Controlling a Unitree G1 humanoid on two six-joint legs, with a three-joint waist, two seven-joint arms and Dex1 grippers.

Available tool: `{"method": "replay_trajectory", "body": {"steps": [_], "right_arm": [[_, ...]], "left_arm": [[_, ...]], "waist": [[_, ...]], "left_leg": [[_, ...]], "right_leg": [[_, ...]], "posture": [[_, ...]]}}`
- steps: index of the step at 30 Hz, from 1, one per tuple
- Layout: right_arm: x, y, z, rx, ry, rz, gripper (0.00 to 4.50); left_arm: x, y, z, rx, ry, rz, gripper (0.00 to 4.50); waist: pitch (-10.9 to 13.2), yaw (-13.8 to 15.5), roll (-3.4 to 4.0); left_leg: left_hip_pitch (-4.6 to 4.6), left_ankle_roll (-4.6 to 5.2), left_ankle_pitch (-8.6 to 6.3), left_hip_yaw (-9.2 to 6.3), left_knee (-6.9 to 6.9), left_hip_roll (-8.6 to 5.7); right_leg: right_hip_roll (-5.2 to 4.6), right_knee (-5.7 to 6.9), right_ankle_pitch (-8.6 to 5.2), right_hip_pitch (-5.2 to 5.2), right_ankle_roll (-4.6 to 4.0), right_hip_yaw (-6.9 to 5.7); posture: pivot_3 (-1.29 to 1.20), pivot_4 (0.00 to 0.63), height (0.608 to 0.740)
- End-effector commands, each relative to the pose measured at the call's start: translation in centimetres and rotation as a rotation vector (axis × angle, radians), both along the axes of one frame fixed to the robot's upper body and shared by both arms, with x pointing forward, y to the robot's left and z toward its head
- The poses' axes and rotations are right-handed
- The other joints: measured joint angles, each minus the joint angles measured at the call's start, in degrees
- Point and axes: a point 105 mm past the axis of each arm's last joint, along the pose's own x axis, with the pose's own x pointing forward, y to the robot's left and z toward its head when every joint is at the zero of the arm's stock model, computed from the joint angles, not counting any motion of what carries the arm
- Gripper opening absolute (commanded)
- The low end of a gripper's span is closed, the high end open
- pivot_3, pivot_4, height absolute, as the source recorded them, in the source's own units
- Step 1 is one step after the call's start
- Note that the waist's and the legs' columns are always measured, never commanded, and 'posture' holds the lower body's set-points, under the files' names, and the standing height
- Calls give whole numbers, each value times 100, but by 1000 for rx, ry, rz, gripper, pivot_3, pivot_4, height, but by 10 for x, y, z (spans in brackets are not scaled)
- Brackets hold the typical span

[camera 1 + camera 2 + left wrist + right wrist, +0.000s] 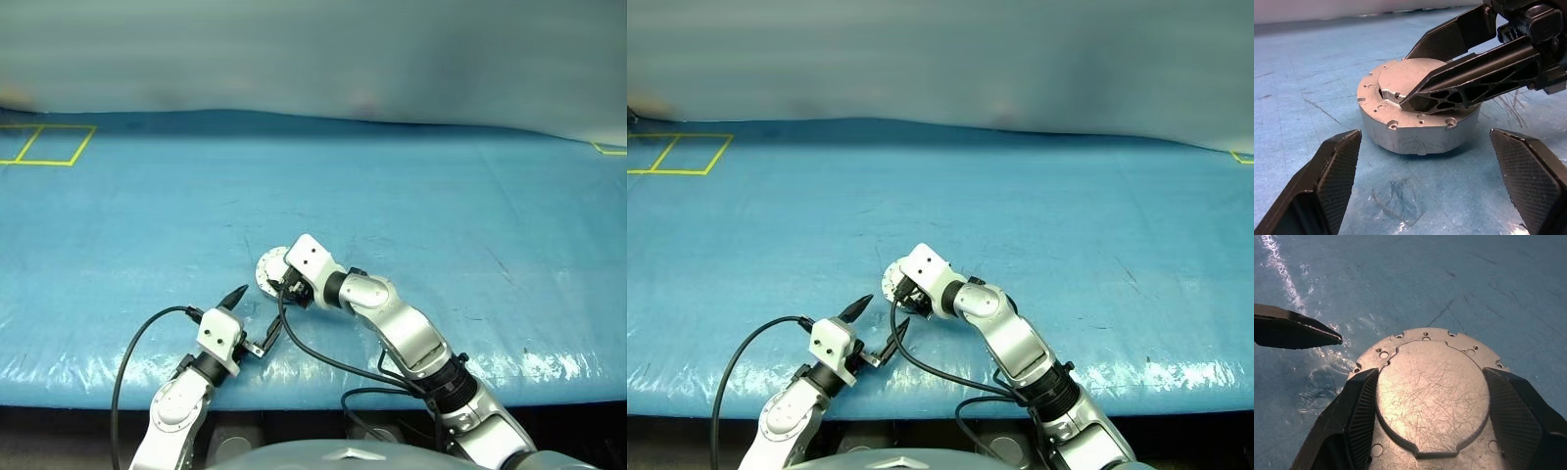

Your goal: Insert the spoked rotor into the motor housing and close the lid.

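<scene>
Head view: motor housing [267,269] on the blue worktop [470,196], half hidden under right claw [282,287].
Left wrist: left claw [1430,181] spread wide, empty, just beside, probably ready to steady.
Right wrist: fingers [1359,406] straddling closed lid [1430,394], seemingly pressing it home.

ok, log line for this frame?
lid: closed on motor housing | right gripper: fingers straddle lid, grip unclear | left gripper: open, nearby | blue table

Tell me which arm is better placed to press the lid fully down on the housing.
Probably right. The right end effector straddles the closed lid from above, fingers either side. The left end effector is open and level, short of the motor housing, not touching.
</scene>
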Motion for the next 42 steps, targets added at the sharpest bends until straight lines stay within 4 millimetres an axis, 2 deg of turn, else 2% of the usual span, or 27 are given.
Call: {"method": "replay_trajectory", "body": {"steps": [1,3,5,9,14,18,19,24,32,37,42], "right_arm": [[3,-11,-13,-46,41,-57,3029],[2,-11,-14,-42,42,-57,3029],[1,-11,-14,-44,43,-59,3029],[2,-12,-14,-45,42,-65,3029],[4,-13,-13,-41,38,-81,3029],[4,-12,-13,-38,38,-80,3029],[4,-11,-13,-37,38,-79,3029],[5,-8,-12,-32,32,-72,3029],[6,-7,-9,-23,25,-80,3029],[7,-8,-9,-21,24,-89,3029],[7,-9,-9,-21,23,-94,3029]], "left_arm": [[16,13,32,-188,-40,124,4500],[26,27,44,-315,-14,211,4500],[31,37,52,-372,13,219,4500],[35,48,58,-351,45,184,3210],[43,58,55,-255,70,192,1538],[57,59,51,-135,65,166,197],[61,58,51,-118,65,148,25],[76,42,44,-39,93,12,25],[90,21,37,-55,170,-84,25],[87,8,38,-133,201,-141,25],[87,4,35,-142,220,-147,25]], "waist": [[0,1,-1],[1,-7,-2],[0,5,-13],[-6,-1,-9],[-8,7,-16],[-11,12,-20],[-13,12,-24],[-16,6,-30],[-16,-6,-30],[-16,-8,-30],[-16,-4,-30]], "left_leg": [[-1,0,0,0,1,0],[-2,0,0,0,3,0],[-5,1,0,-1,2,0],[-1,1,1,-6,-4,1],[-1,0,0,-6,-4,0],[9,0,0,-6,0,-1],[8,0,0,-6,1,-1],[7,0,0,-6,-8,-1],[5,1,1,-6,-11,0],[4,1,1,-6,-11,0],[4,2,2,-6,-9,0]], "right_leg": [[0,0,0,0,0,0],[0,1,0,-1,0,0],[0,2,1,1,1,-1],[3,-2,0,23,0,-4],[3,-11,1,21,2,-5],[3,-10,1,16,1,-5],[2,-11,1,18,1,-5],[3,-11,1,18,2,-5],[4,-7,2,31,2,-5],[4,-6,2,33,3,-5],[4,-6,2,33,3,-5]], "posture": [[0,150,740],[0,150,740],[0,150,740],[0,150,740],[0,150,740],[0,150,740],[0,150,740],[0,150,740],[0,150,740],[0,150,740],[0,150,740]]}}
